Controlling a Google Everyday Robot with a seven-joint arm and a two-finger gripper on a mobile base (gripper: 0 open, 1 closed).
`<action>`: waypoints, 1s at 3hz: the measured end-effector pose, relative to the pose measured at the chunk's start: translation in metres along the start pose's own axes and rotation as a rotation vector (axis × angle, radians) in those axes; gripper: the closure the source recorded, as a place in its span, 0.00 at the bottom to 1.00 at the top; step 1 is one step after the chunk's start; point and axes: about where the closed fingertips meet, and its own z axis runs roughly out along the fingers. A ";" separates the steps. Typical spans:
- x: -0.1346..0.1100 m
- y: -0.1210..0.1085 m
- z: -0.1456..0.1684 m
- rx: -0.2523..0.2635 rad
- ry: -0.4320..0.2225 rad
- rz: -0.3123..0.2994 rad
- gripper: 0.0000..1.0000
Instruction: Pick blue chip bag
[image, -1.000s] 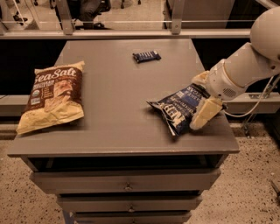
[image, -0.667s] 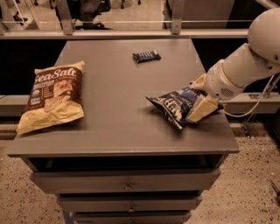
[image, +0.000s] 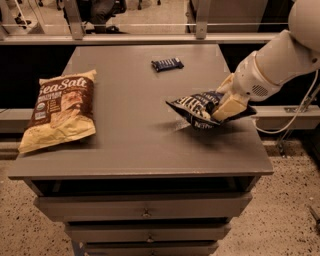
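Note:
The blue chip bag (image: 196, 108) is a crinkled navy bag with white lettering. It hangs tilted a little above the right side of the grey table (image: 130, 140), casting a shadow below it. My gripper (image: 226, 101) comes in from the right on a white arm and is shut on the bag's right end. A cream-coloured finger (image: 228, 108) lies over the bag's front.
A large tan-and-brown "Sea Salt" bag (image: 59, 109) lies at the table's left. A small slim dark-blue candy bar (image: 167, 63) lies at the back middle. Drawers sit under the tabletop. A rail runs behind the table.
The gripper has lifted the blue chip bag off the tabletop and carried it slightly up; the bag now hangs above its shadow.

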 end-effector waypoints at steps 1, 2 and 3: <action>-0.030 -0.010 -0.030 0.031 -0.064 0.012 1.00; -0.065 -0.023 -0.063 0.061 -0.186 0.030 1.00; -0.077 -0.025 -0.072 0.068 -0.221 0.030 1.00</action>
